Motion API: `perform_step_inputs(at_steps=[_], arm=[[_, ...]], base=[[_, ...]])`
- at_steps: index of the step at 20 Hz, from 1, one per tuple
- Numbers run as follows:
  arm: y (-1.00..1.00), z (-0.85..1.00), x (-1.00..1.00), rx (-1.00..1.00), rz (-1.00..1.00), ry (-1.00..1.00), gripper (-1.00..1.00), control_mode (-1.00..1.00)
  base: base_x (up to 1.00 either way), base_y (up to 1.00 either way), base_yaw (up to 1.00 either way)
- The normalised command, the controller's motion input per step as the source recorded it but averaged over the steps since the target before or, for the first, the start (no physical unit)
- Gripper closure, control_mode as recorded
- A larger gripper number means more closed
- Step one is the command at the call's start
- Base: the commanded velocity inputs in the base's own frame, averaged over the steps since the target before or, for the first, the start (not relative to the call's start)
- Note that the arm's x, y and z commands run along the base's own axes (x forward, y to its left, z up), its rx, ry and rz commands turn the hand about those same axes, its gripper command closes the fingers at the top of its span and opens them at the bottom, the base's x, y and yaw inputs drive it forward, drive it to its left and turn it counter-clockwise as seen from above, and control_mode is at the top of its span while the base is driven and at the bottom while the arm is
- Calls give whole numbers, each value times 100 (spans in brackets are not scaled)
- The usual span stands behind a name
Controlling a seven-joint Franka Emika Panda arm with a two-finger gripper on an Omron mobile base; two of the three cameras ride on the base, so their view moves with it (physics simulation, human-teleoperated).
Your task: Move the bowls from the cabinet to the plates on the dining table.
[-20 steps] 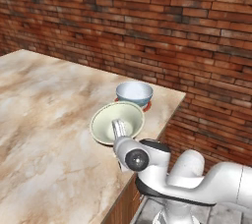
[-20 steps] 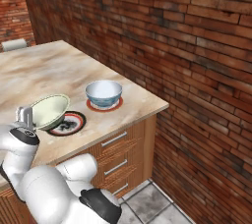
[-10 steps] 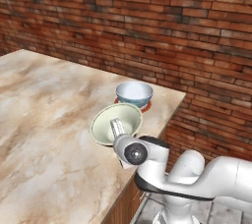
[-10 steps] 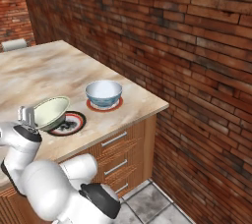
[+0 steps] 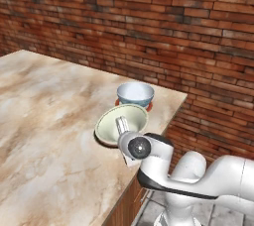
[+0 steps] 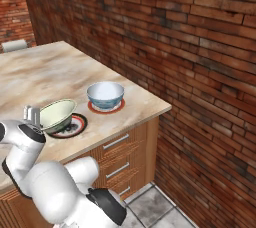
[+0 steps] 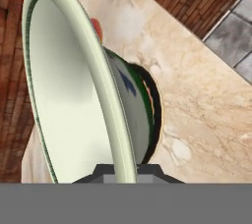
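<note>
Hand view: claw (image 7: 125,171) pinches cream-green bowl (image 7: 74,95) rim; bowl hides most of plate (image 7: 153,115).

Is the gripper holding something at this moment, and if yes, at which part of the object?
Yes. The gripper holds the pale cream-green round bowl by its rim, one finger inside and one outside, tilted over the black-rimmed plate.

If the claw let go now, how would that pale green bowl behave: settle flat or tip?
The pale green bowl sits tilted over the plate, pinched at its rim by the claw, so it would probably rock before settling. Its thin rim and glossy surface suggest a stiff, slippery, chippable ware. The blue bowl rests level, likely stable.
</note>
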Motion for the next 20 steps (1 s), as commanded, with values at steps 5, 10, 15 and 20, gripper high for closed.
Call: perform_step_inputs(at_steps=[5,10,15,20], arm=[[-33,-46,25,0,12,0,100,-100],[-20,-68,29,0,15,0,100,-100],[-20,-65,35,0,16,0,100,-100],[-38,-56,38,0,15,0,100,-100]], base=[[0,0,0],[0,0,0],[0,0,0],[0,0,0]])
